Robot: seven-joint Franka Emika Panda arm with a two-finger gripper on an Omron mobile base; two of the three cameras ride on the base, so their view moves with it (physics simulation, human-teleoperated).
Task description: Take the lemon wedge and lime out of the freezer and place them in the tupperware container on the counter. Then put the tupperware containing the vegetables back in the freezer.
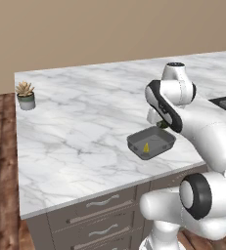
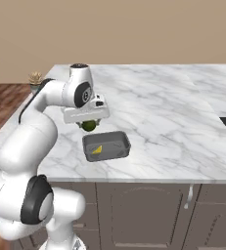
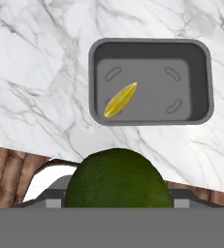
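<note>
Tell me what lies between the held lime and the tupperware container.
Nothing: the hand view shows bare marbled counter between the lime and the tupperware container.

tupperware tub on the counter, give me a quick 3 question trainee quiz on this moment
1. True or false: the small yellow lemon wedge already lies inside the dark grey plastic tupperware tub.
2. What does the hand hold? A) round green lime B) potted succulent C) nothing
3. Fill in: the tub sits on the white marbled counter near its ____ edge.

Key: 1 true. 2 A, the lime, above and beside the tub. 3 front.
</note>
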